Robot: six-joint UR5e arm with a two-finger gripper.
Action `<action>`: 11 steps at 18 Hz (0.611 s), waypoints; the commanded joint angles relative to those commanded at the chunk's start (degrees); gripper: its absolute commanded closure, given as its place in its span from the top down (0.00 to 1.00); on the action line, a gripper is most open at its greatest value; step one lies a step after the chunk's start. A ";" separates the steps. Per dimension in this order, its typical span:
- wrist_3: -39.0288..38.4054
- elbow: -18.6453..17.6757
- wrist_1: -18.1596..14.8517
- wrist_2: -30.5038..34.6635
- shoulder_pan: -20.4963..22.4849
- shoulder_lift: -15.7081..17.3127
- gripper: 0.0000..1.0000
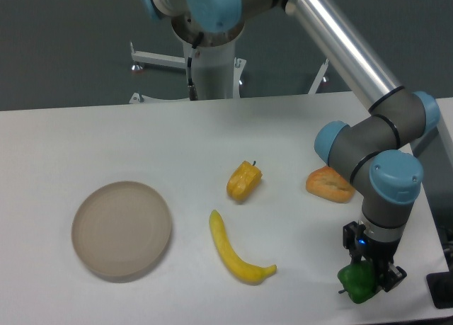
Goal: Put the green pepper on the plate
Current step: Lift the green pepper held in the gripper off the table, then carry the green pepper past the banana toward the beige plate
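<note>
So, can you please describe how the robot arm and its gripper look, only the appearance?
The arm has shiny silver tube links, dark grey joint housings and light blue round caps. A thin dark cable hangs beside its white base column. The gripper is small and black, with a little blue light on it.

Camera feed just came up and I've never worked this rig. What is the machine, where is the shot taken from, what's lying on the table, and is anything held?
One fixed camera looks down across a white table at a jointed grey and blue robot arm. Its gripper sits at the near right corner, and its jaws appear closed around the green pepper, though I cannot tell whether the pepper is lifted. The plate, bare, lies far left. Between them lie a banana, a yellow-orange pepper and an orange food piece that the arm partly hides.
</note>
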 joint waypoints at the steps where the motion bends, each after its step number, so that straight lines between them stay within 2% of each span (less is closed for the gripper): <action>1: -0.26 0.00 0.00 -0.17 0.00 0.00 0.47; 6: -1.23 -0.96 -0.26 0.00 -1.14 1.40 0.47; 7: -1.93 -1.49 -2.09 0.00 -1.66 2.45 0.47; 9: -6.48 -2.10 -4.73 0.00 -2.28 4.12 0.47; 11: -12.10 -4.29 -5.10 -0.26 -3.60 6.58 0.47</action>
